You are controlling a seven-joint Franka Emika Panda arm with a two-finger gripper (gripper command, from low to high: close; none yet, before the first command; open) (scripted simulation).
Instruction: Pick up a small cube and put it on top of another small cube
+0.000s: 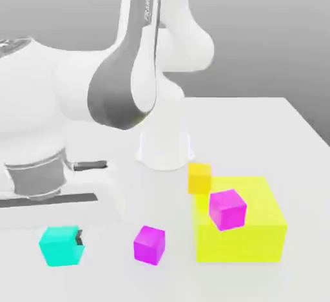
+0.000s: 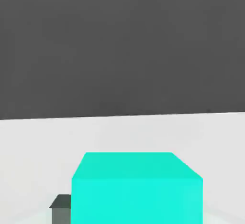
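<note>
The cyan cube [image 1: 60,245] [image 2: 136,189], upright and squarely level with no long axis, sits clenched in the hand [image 1: 78,237].

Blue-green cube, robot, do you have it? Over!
Gripper shut on cyan cube. Cube well above the table. Magenta cube sits close beside; nothing blocking.

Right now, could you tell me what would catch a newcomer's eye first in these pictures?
The large bright yellow block at the exterior view's lower right stands out most, with a small magenta cube on top of it and a small orange-yellow cube touching its far corner. At the lower left, the small plain cyan cube sits gripped by the shut jaws of the gripper, beneath the white arm. A second magenta cube lies between them on the white table.
</note>
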